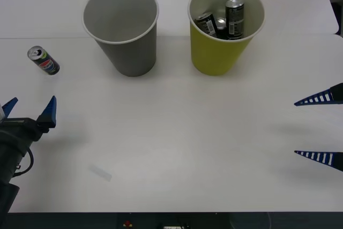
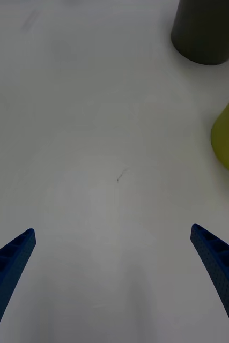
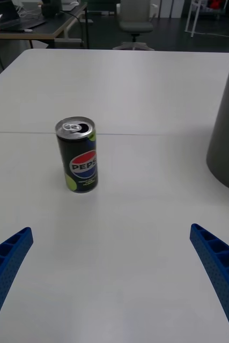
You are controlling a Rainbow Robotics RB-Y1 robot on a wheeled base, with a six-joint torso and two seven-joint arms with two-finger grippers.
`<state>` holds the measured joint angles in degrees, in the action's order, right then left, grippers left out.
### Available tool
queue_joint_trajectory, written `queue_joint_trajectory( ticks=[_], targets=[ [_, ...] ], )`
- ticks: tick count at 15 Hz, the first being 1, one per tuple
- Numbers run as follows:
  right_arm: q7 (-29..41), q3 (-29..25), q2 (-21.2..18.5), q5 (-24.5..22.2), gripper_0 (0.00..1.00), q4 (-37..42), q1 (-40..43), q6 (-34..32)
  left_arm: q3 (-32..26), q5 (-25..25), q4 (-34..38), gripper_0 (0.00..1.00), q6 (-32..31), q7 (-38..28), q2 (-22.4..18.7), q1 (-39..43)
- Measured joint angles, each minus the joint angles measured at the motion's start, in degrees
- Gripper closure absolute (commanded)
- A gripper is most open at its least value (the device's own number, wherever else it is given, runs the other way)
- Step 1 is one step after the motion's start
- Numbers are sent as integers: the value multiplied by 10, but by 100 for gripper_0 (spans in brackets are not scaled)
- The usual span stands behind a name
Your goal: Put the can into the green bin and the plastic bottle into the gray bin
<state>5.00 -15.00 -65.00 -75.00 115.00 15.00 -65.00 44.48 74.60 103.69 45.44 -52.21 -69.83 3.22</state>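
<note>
**Can not yet picked up, no bottle on the table**

You have a white table [image 1: 177, 148] with two big cups at the far side: the gray bin [image 1: 126, 30] toward your left, with nothing visible inside, and the green bin [image 1: 222, 30] just beside it to the right, already holding several black cans with white labels [image 1: 234, 17].

Your left gripper [image 1: 29, 112] sits low at the left edge with its fingers spread wide, holding nothing, and faces the can. Your right gripper [image 1: 321, 127] waits at the right edge, fingers also wide apart and empty.

The can [image 1: 44, 60] stands upright on the table, left of the gray bin and just beyond the left gripper. It has not been grasped, so its trip to the green bin remains. You cannot find a plastic bottle here.
</note>
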Motion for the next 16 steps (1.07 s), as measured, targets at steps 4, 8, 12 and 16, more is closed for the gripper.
queue_joint_trajectory(
  ticks=[4, 8, 12, 16],
  targets=[
    [0, 0, 0, 0, 0, 0, 0, 0, 0, -1, -67, 0, 13, -11, 33, -17],
    [0, 0, 0, 0, 0, 0, 0, 0, 0, -9, -117, 0, -12, -22, 65, -59],
    [0, 0, 0, 0, 0, 0, 0, 0, 0, -10, -175, 0, -54, -28, 106, -112],
    [0, 0, 0, 0, 0, 0, 0, 0, 0, -12, -245, 0, -89, -33, 142, -167]
  ],
)
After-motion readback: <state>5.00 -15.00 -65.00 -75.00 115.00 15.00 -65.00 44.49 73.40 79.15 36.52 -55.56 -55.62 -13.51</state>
